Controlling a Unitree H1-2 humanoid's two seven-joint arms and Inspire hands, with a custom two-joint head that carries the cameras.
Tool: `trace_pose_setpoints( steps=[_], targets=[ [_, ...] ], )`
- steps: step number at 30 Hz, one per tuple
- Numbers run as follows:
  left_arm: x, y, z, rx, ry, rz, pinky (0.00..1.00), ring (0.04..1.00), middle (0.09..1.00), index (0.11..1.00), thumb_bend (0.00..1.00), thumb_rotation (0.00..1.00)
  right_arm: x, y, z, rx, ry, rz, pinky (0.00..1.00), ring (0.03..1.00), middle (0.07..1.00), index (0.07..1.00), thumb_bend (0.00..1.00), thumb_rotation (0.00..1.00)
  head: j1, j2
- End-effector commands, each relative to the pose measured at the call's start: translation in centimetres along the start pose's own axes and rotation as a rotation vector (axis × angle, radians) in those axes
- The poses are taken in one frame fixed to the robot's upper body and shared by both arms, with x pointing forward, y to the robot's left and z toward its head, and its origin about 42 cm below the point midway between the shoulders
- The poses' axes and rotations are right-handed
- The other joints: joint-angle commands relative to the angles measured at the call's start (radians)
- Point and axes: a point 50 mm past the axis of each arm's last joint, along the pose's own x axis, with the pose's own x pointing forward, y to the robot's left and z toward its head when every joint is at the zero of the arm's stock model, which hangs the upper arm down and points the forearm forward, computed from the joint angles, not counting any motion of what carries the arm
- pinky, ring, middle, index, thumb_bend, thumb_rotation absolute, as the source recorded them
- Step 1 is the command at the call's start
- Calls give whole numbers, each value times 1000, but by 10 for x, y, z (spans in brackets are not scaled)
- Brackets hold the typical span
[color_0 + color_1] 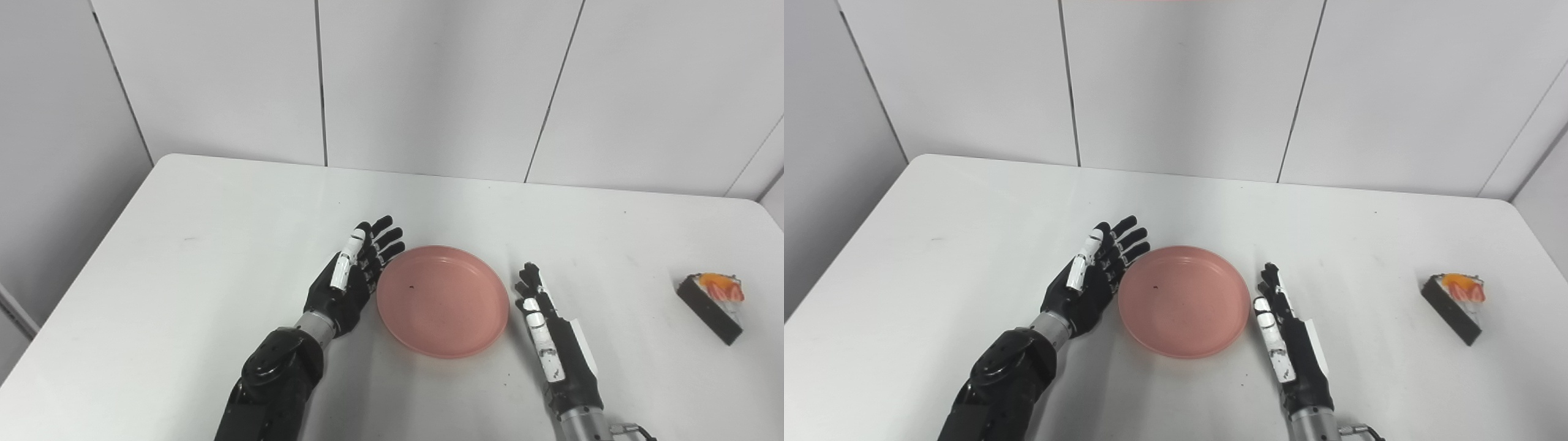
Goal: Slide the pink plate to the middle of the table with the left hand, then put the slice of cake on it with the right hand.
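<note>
Two hands low over the white desk [202, 245], one either side of the pink plate [442, 301]. Left hand [352, 275] just beside the plate's left rim, fingers [384, 236] spread and stretched forward, palm turned toward the plate, holding nothing; whether touching the rim, cannot tell. Right hand [548, 334] just off the plate's right rim, set on edge, fingers straight and together pointing away from the robot, likewise holding nothing; narrow strip of bare desk between it and the plate. Plate lying flat near the middle of the desk, a little toward the near side, with only a small dark speck on it. Slice of cake [713, 306] well apart to the right, close to the desk's right edge, dark sides, orange and red topping. Broad bare surface to the left and behind the plate, up to the far edge against the grey panelled wall [429, 79]. Open stretch also between right hand and cake.
</note>
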Motion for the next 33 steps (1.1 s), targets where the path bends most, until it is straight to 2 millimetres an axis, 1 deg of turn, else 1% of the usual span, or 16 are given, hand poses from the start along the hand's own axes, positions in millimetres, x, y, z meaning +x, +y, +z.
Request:
trace_pose_setpoints(
  steps=[1,8,9,12,13,18,20,21,23,24,26,27,28,29,30,33],
  targets=[
    [-5,5,-1,3,17,8,943,926,920,906,347,1000,-4,5,-2,19,12,-15,976,970,986,991,363,1000,-6,0],
    [-7,11,-4,2,28,17,951,932,923,908,355,1000,-4,5,3,-12,13,-17,973,969,987,993,380,1000,-14,2],
    [-8,13,-4,3,27,19,952,932,923,908,355,1000,-3,5,4,-26,11,-20,973,969,987,994,382,1000,-45,0],
    [-9,17,-5,2,21,23,949,928,924,908,360,1000,-3,4,9,-70,0,-30,965,971,989,999,425,1000,-74,-1],
    [-10,18,-5,0,19,24,946,927,923,907,359,1000,-3,4,11,-79,-2,-33,960,970,987,1000,436,1000,-74,-1],
    [-12,28,-6,-7,20,30,935,920,919,899,358,1000,-1,4,28,-197,-53,-68,920,960,988,1000,433,1000,-112,-6],
    [-13,31,-7,-5,22,32,936,921,919,897,360,1000,-1,2,37,-248,-91,-99,878,944,987,995,450,974,-112,-6],
    [-13,32,-7,-6,24,34,936,922,919,897,363,1000,-1,1,40,-278,-105,-115,868,935,980,987,454,959,-132,-6],
    [-14,33,-7,-8,25,39,935,923,918,896,365,1000,-1,0,45,-332,-116,-138,837,909,963,973,511,956,-146,-7],
    [-14,33,-7,-9,26,41,935,923,919,896,365,1000,-1,-1,49,-363,-125,-151,833,906,961,972,516,956,-146,-7],
    [-15,35,-8,-9,26,44,937,927,921,900,365,1000,-1,-4,58,-404,-147,-169,796,882,951,970,573,917,-156,-7],
    [-16,37,-8,-9,26,47,938,927,921,901,365,1000,-1,-5,62,-413,-155,-176,785,875,949,971,596,900,-178,-9],
    [-16,37,-9,-8,25,49,937,927,920,900,366,1000,-1,-6,63,-418,-158,-181,779,871,948,971,608,891,-178,-9],
    [-16,39,-9,-7,25,51,937,926,919,900,367,1000,0,-9,67,-451,-178,-194,774,867,947,971,619,884,-195,-11],
    [-17,40,-9,-6,25,51,934,921,913,897,361,1000,1,-12,70,-482,-195,-206,751,844,929,959,658,863,-202,-12],
    [-18,43,-8,1,26,52,925,913,905,892,360,1000,2,-17,77,-543,-231,-236,731,827,911,948,701,815,-229,-17]
  ],
)
